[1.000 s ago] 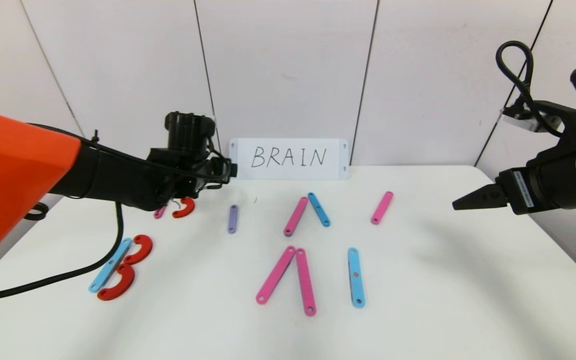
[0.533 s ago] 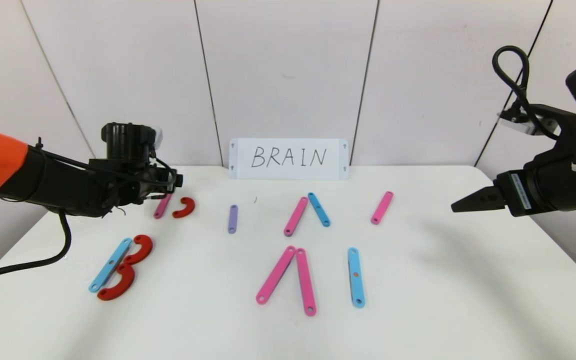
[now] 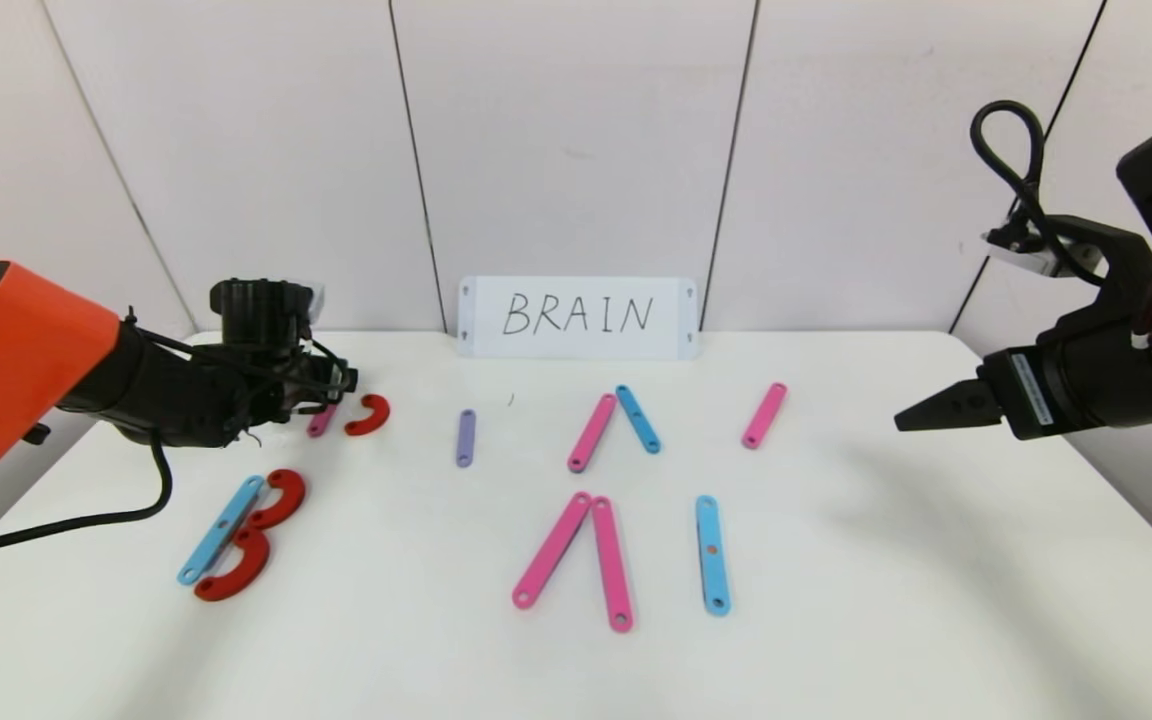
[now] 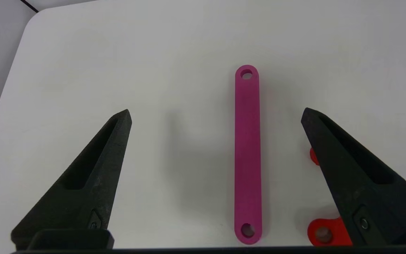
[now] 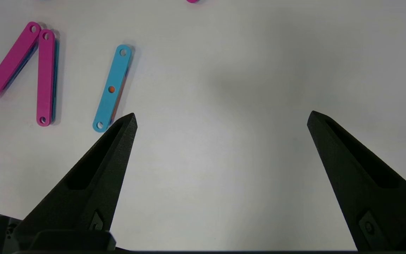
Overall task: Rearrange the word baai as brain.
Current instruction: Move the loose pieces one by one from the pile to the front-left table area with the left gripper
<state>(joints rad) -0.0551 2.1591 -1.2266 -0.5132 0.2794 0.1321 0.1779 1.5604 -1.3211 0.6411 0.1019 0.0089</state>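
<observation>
The word's pieces lie flat on the white table. At the left, a blue strip with two red curves forms a B. My left gripper hangs open over a short pink strip beside a small red curve. In the left wrist view the pink strip lies between the open fingers of the gripper, nearer one finger, which partly hides the red curve. My right gripper is open and empty above the table's right side, as the right wrist view also shows.
A purple strip, a pink and blue pair, and a lone pink strip lie mid-table. Nearer are two long pink strips and a blue strip. A white BRAIN card leans on the back wall.
My left arm has drawn back to the left, uncovering the short pink strip, then sunk a little over it. My right gripper has drifted slightly left. No piece has moved.
</observation>
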